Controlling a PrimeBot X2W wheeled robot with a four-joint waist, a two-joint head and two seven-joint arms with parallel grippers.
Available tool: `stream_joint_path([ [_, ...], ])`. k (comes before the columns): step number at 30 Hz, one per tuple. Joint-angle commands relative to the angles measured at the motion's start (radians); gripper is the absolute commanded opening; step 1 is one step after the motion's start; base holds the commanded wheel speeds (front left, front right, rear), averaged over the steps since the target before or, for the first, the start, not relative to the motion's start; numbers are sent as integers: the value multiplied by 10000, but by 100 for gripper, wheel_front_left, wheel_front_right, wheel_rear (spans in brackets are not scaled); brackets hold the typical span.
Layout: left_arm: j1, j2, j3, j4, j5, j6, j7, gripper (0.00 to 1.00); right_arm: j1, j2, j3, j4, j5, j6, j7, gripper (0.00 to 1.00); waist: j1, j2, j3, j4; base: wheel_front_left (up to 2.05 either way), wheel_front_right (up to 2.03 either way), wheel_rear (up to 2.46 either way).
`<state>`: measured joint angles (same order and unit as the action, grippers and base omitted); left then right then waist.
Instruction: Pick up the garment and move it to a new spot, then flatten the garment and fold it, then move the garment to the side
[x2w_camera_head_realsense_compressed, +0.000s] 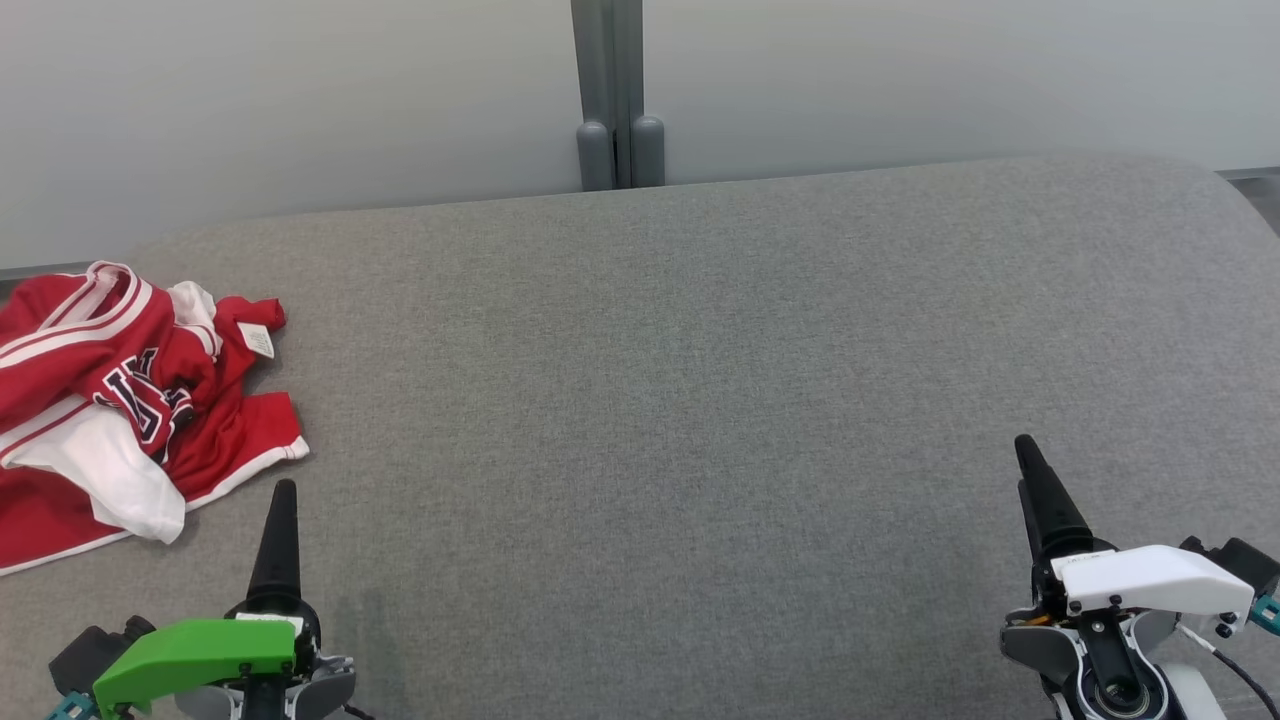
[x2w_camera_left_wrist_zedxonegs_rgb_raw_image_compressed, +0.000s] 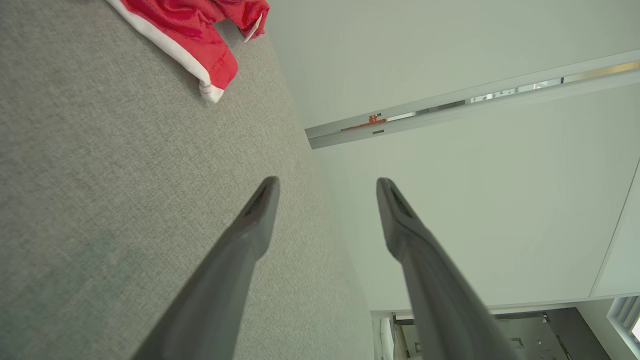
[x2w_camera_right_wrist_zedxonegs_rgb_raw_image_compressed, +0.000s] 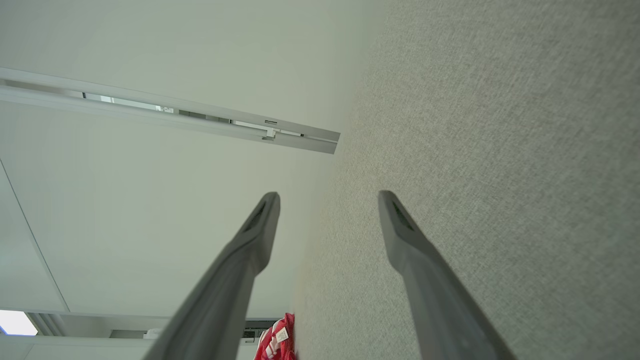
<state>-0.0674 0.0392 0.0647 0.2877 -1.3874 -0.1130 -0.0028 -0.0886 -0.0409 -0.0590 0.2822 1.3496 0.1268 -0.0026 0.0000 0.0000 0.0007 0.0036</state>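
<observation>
Red-and-white garment (x2w_camera_head_realsense_compressed: 130, 400) lies crumpled at the grey tabletop's (x2w_camera_head_realsense_compressed: 650, 400) left edge, just beyond our left fingers (x2w_camera_head_realsense_compressed: 277, 545), well apart from our right fingers (x2w_camera_head_realsense_compressed: 1045, 500); both pairs spread apart. A grey post (x2w_camera_head_realsense_compressed: 617, 100) stands behind.

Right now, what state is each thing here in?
Red and white sports garment: crumpled in a heap on the grey fabric surface, not held.
Left gripper: open, empty, short of the garment.
Right gripper: open, empty, far from the garment.
</observation>
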Motion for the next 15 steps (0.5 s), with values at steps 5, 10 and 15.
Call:
stream_joint_path([
  [5, -241, 72, -145, -225, 1139, 158, -265, 100, -289, -59, 112, -195, -1140, 41, -268, 100, 0, 0, -5, 23, 0, 0, 0],
  [10, -204, 78, -273, -307, 2052, 278, -449, 100, -295, -64, 244, -214, -2373, 43, -457, 100, 0, 0, -9, 32, 0, 0, 0],
  [15, -183, 83, -492, -351, 3012, 335, -624, 100, -310, -68, 372, -187, -3498, 44, -626, 100, 0, 0, 7, 43, 0, 0, 0],
])
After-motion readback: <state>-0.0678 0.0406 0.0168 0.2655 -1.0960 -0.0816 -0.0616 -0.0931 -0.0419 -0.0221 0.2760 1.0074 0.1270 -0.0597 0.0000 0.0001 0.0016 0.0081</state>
